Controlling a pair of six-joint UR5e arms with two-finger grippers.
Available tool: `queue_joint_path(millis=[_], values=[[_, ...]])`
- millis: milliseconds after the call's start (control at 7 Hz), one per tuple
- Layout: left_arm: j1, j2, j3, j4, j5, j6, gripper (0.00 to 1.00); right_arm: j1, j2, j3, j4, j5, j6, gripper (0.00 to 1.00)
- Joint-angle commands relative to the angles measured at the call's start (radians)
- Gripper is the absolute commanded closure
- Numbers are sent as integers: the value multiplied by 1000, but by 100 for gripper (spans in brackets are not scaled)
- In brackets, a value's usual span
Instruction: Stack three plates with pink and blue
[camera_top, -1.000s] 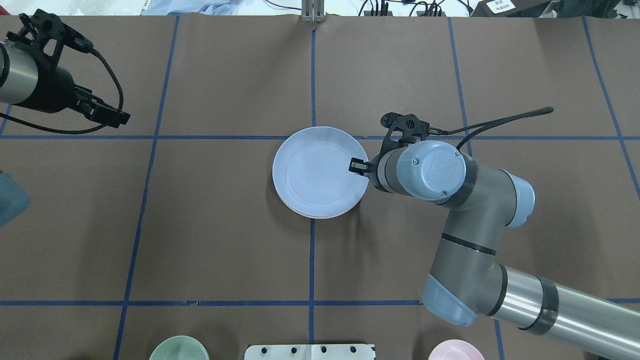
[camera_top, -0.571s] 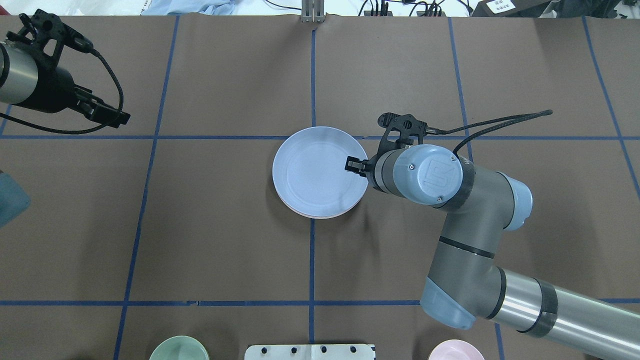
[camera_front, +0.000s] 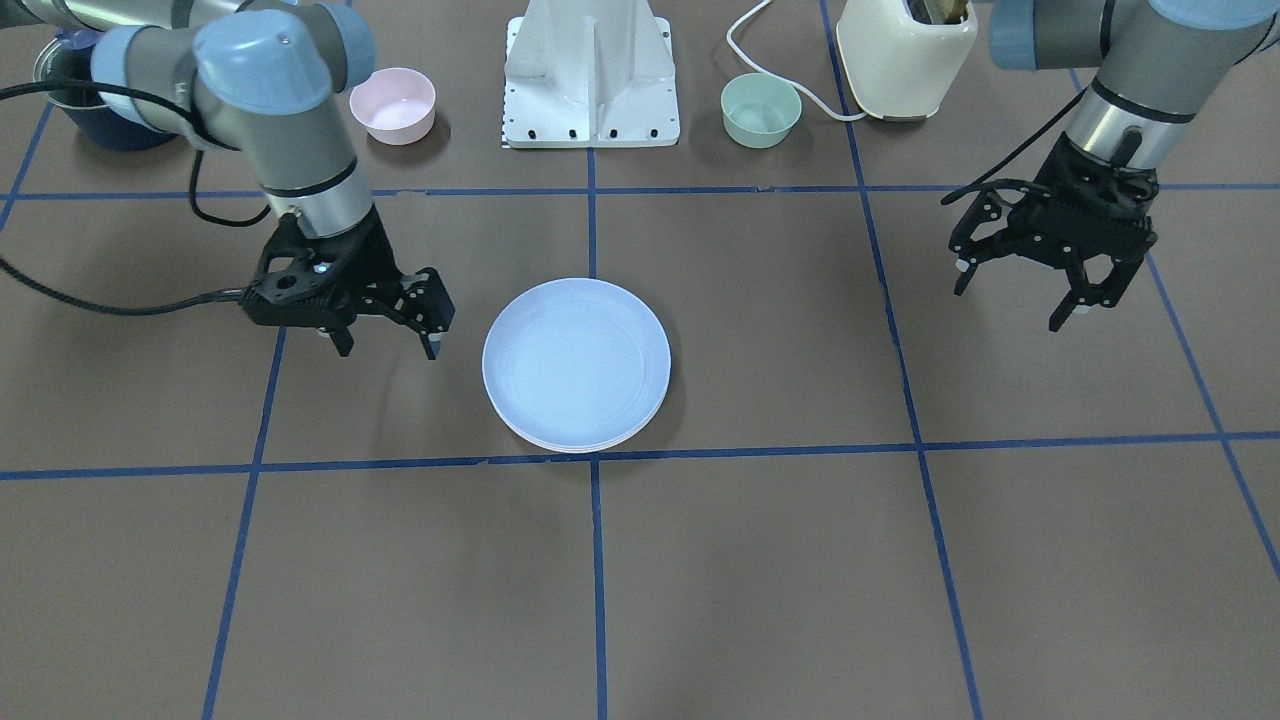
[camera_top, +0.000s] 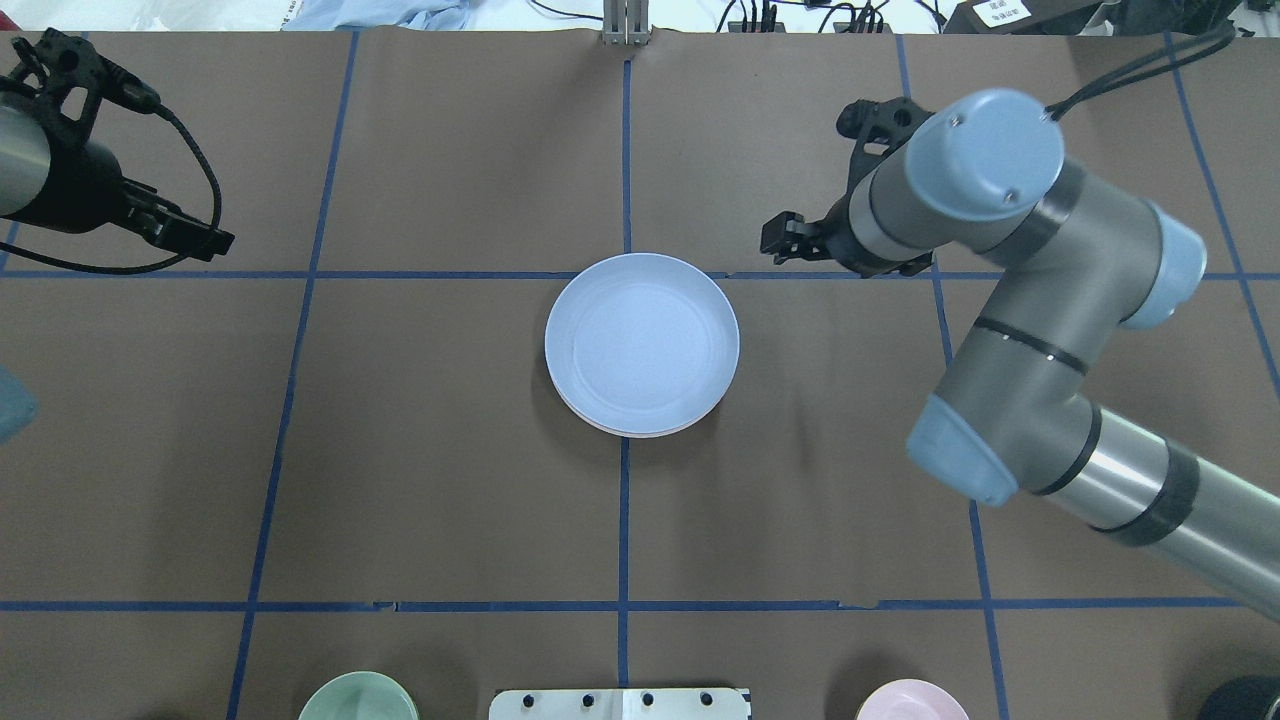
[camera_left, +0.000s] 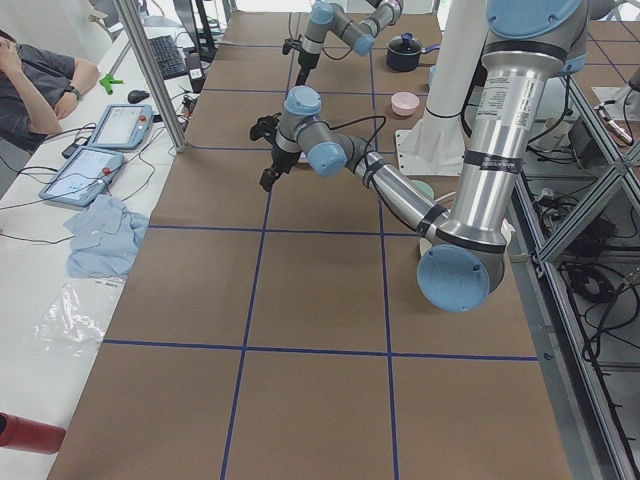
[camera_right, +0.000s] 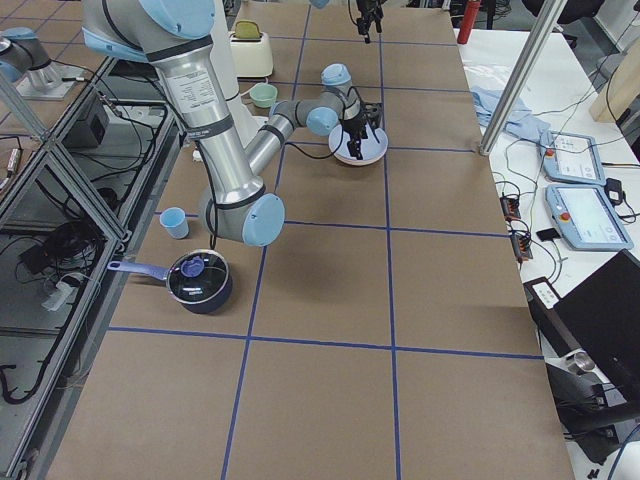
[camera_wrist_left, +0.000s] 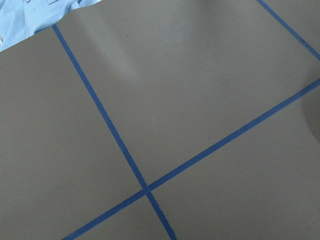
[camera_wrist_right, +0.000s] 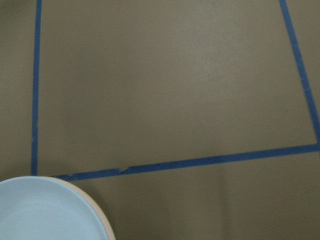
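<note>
Right hand (camera_front: 388, 348) pulled clear of plate stack (camera_front: 575, 360), now near

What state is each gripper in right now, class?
Left gripper: open, holding nothing.
Right gripper: open, holding nothing.

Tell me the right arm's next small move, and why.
Probably retract the right gripper toward the robot's base. It hangs open beside the blue plate, touching nothing. That plate lies on top, with pale plate rims showing beneath it, so the stack looks finished.
</note>
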Motion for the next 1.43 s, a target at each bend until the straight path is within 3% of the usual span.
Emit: queue_joint_path(millis=[0,286,429,714,1000,1286], values=[[-56,73,14,13,1,6,0,200,-23,4,-125,160,-308,0],[-205,145,25,15,-5,30,0,390,-118,-3,-182,264,-671,0],[-277,163,56,15,-70,127,0,488,-193,-3,-195,327,-850,0],[-484,165,247,20,-238,518,0,635,-359,-5,-193,372,-1180,0],[-561,170,330,23,-240,608,0,709,-541,-3,-177,371,-1328,0],[-590,183,353,120,-240,622,0,763,-696,-5,-176,366,-1352,0]])
